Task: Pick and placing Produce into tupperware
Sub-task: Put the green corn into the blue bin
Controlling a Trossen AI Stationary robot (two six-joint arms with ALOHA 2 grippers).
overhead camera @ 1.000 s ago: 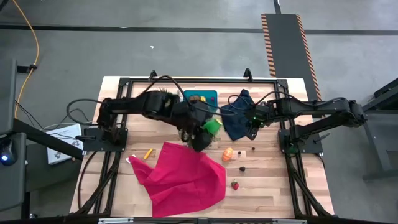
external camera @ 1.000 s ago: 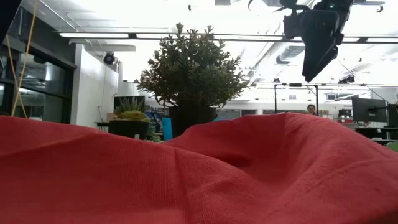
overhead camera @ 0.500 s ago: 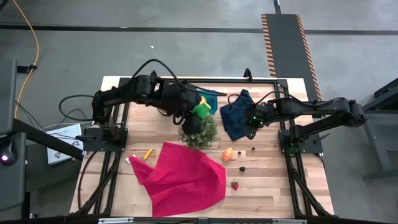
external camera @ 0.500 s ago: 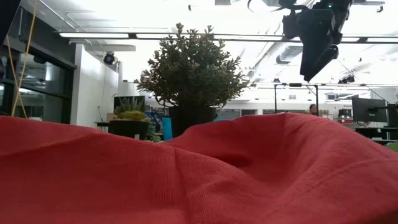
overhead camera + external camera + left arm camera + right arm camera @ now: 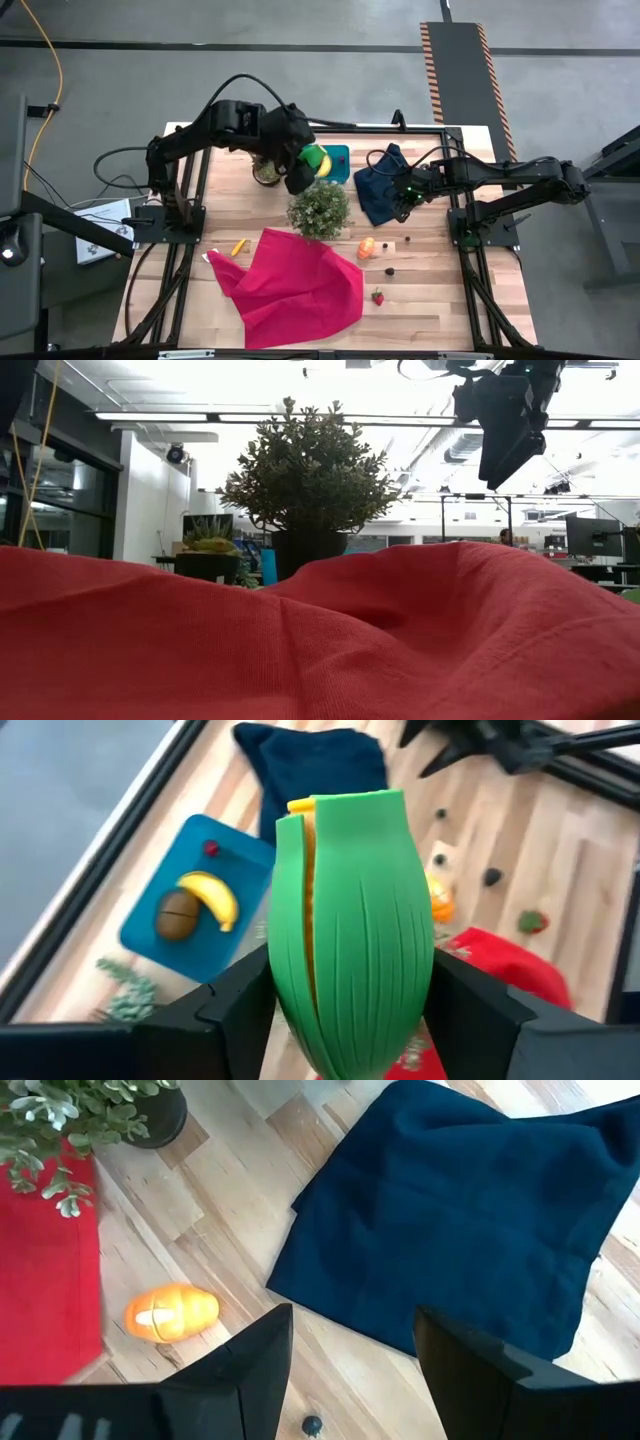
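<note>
Since a second ago, the left gripper (image 5: 312, 165), clamped on the green piece (image 5: 352, 925), has carried it beside the tupperware (image 5: 336, 158).

Pale planked wooden table (image 5: 440, 290): matt, visible grain. Crumpled red cloth (image 5: 295, 285): soft, finely woven, matt. Navy blue cloth (image 5: 470, 1210): matt fabric. Ribbed green plastic corn piece (image 5: 352, 930): smooth, slight sheen. Teal-blue rectangular plastic tub (image 5: 160, 935): smooth.

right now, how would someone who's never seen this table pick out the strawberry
Start at the big red cloth spread over the table's near half. Just off its right edge, on bare wood, lies the strawberry. It is the only red piece there; the orange piece and dark bits lie farther back.
</note>
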